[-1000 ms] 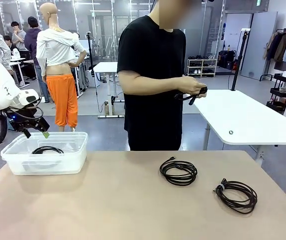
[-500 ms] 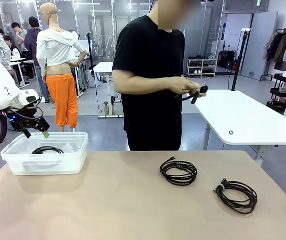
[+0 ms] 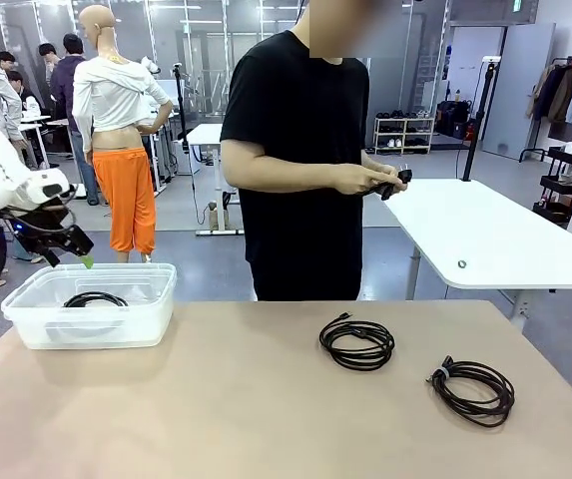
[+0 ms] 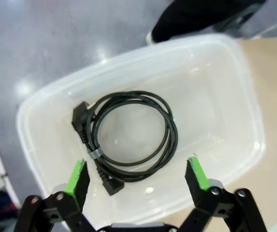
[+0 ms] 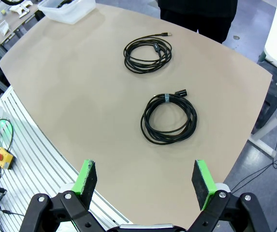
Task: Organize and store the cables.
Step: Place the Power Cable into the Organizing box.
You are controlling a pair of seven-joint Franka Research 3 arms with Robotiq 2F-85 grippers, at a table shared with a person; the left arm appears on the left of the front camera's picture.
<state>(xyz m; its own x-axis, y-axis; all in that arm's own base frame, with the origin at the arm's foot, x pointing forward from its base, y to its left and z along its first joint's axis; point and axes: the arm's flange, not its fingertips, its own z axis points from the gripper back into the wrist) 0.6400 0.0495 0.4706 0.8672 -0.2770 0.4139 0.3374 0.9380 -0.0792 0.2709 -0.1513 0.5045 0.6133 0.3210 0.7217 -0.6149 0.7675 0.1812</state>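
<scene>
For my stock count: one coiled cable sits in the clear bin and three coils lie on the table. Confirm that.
Wrong count: two coils lie on the table, not three: the middle coil and the right coil, as the front view shows. One coiled cable does sit in the clear bin.

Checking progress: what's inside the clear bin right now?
One tied coil of black cable, plug ends showing, flat on the bin floor. The left fingers cover bits of the near wall only.

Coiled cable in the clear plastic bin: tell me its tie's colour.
Grey tie on the black coiled cable; clearest in left wrist view.
</scene>
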